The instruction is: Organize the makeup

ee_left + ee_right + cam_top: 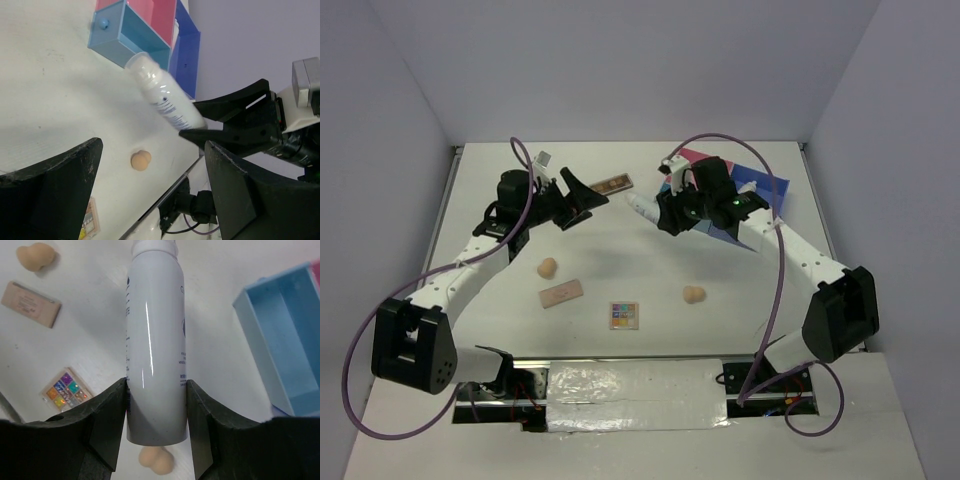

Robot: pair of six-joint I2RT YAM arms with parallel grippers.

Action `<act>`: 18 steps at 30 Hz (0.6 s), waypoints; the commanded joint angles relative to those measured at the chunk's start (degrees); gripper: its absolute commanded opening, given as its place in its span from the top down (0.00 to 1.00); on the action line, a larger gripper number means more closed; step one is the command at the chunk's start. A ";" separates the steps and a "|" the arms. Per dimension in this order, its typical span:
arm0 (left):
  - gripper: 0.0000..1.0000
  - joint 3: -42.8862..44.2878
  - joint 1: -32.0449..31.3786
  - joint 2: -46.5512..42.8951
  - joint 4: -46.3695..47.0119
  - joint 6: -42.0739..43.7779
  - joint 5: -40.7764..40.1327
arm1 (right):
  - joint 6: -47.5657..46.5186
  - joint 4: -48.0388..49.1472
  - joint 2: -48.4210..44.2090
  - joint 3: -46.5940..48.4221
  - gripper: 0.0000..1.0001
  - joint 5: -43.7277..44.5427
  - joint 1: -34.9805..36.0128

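1. Right hand (156,390) grips the white bottle (155,330) by its bottom end, above the surface (85,350).
2. Shiny bottle might slip from my hand and roll.
3. Left hand (152,145) is open, empty.

Pretty obviously a robotics lab rig, not somebody's home. There's a plain white tabletop (610,260) boxed in on three sides by bare pale-lavender partition walls (620,60). A white-and-black left robot arm (470,265) and a matching right robot arm (810,262) are bolted at the near edge. Thick purple cables (782,280) loop off them, and a crinkly silver tape strip (630,385) runs between the bases.
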 commanded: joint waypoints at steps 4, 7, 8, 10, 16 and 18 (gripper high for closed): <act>0.05 2.12 1.43 -1.74 -0.99 3.74 -0.24 | 0.87 1.88 -5.19 -2.06 0.84 -1.02 -8.91; 0.05 1.24 2.13 -2.36 -0.73 3.83 0.29 | 1.13 1.70 -5.98 -2.76 0.84 -1.11 -12.17; 0.05 0.89 2.48 -2.53 -0.64 3.83 0.38 | 1.13 1.79 -6.16 -2.93 0.84 -0.59 -14.62; 0.05 0.18 2.92 -3.23 -0.73 4.18 0.20 | 1.22 1.96 -6.68 -3.11 0.84 -0.15 -17.09; 0.06 -0.43 4.50 -4.90 -5.29 7.96 -2.25 | 3.33 2.58 -6.42 -4.16 0.85 2.31 -26.33; 0.06 -0.43 4.95 -5.87 -6.43 9.62 -3.04 | 4.03 3.02 -5.90 -5.30 0.86 3.27 -28.43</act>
